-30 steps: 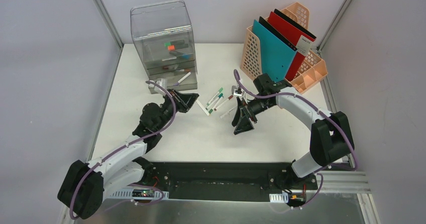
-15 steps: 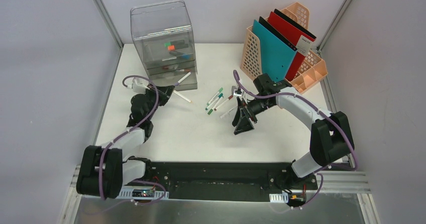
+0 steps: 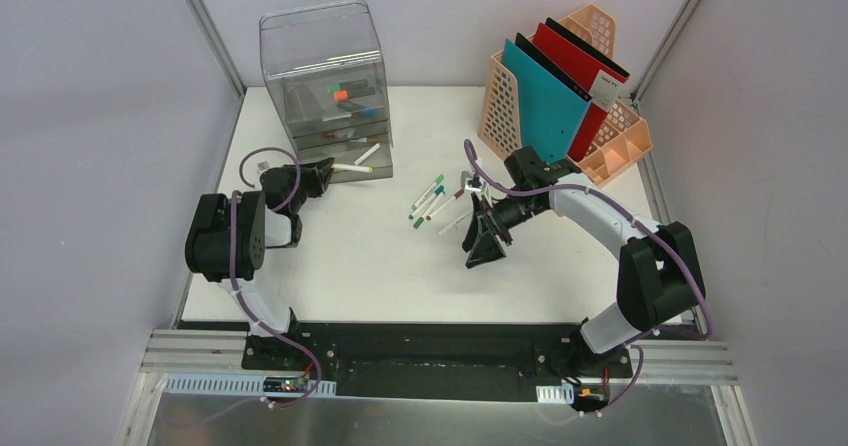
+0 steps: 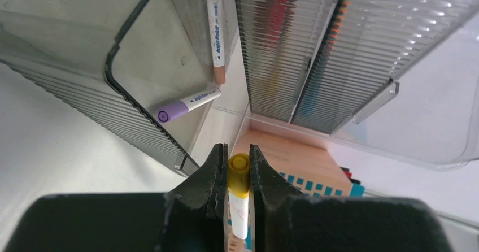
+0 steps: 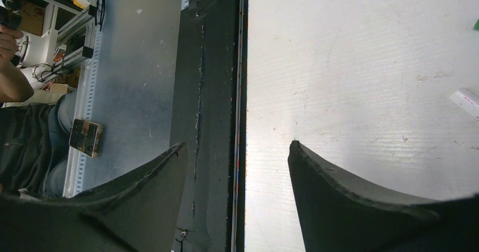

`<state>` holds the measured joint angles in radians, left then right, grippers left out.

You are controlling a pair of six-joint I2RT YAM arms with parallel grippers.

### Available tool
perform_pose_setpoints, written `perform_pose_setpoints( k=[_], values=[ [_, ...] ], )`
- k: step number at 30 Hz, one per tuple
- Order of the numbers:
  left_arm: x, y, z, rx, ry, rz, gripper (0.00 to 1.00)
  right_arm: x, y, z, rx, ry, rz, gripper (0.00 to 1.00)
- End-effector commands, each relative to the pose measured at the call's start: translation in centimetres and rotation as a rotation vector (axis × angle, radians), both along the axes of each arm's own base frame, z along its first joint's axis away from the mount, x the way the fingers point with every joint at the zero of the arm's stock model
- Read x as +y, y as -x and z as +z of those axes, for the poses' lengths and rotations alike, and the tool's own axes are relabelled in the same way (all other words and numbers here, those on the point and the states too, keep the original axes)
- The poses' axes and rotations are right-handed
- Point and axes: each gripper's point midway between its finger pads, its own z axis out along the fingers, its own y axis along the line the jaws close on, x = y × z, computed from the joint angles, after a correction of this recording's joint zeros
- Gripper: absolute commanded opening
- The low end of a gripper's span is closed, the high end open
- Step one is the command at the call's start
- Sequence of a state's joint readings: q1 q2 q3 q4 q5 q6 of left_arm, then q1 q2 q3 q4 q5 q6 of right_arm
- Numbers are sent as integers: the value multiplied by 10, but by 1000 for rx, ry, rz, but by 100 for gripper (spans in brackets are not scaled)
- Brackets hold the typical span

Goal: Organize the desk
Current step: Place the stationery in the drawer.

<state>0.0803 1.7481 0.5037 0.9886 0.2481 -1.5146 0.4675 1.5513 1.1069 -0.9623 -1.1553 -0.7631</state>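
Both over the desk (image 3: 380,266) — left hand (image 4: 236,153) clamped on marker (image 4: 239,179); right hand (image 5: 237,146) apart

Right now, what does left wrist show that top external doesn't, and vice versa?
Only left wrist: the left gripper shut on a yellow-capped marker just below its cap, plus a purple-capped marker and a brown-capped marker lying inside a drawer.
Only top external: the right gripper, open above the desk, the loose markers beside it, and the peach file rack with folders.
Both: the clear drawer unit, with the left gripper at its front holding the marker.
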Motion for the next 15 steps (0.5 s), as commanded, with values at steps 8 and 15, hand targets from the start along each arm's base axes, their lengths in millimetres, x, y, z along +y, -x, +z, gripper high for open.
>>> perform_pose_setpoints(
  k=[8, 15],
  values=[
    [23, -9, 9, 223, 7, 133, 0, 5, -5, 16, -91, -55, 21, 68],
    [31, -21, 27, 204, -37, 160, 6, 5, -5, 16, -94, -54, 22, 68]
  ],
)
